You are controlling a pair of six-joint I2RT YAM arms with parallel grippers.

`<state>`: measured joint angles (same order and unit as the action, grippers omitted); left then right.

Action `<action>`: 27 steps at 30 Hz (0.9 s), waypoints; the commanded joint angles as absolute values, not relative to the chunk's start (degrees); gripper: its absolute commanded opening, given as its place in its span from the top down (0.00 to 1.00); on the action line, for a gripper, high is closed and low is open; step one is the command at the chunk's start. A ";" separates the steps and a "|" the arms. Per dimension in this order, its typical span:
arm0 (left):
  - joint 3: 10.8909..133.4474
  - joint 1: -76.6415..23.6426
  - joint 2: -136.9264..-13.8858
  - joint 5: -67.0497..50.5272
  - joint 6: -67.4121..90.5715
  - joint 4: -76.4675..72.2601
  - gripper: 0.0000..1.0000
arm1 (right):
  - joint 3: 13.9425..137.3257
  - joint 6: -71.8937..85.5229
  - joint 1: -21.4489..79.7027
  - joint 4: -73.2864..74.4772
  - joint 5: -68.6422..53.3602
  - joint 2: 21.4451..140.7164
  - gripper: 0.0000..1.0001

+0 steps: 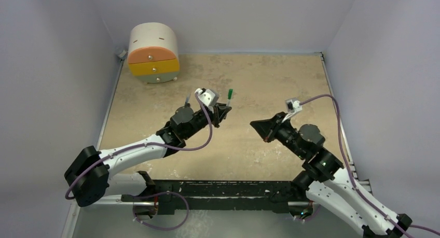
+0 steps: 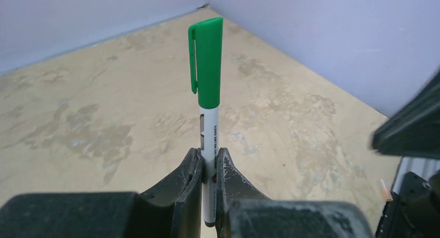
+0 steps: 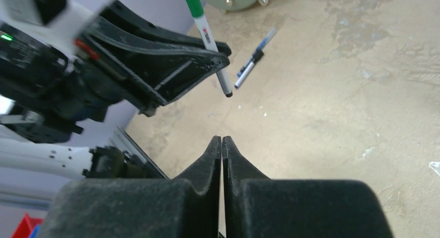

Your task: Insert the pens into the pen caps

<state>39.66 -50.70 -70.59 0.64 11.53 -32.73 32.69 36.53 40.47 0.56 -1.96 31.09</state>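
My left gripper (image 1: 224, 110) is shut on a white-barrelled pen (image 2: 208, 129) and holds it upright above the table. The green cap (image 2: 206, 56) sits on the pen's upper end and also shows in the top view (image 1: 229, 95). In the right wrist view the left gripper (image 3: 220, 56) holds this pen (image 3: 207, 38) tilted, its dark lower tip free. My right gripper (image 1: 256, 125) is shut and empty, a short way right of the left one, with its tips (image 3: 221, 140) about level with the held pen. Two more pens (image 3: 253, 60) lie together on the table. No loose caps show.
A round white, orange and yellow drawer unit (image 1: 153, 52) stands at the back left. The lying pens show as a thin grey stick (image 1: 187, 98) just behind my left wrist. Walls close the tan table (image 1: 270, 82) on three sides.
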 commanded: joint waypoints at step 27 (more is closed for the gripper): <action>33.48 -49.48 -55.41 6.78 18.58 -26.47 1.00 | 39.94 55.90 40.37 -0.21 -1.18 31.66 0.64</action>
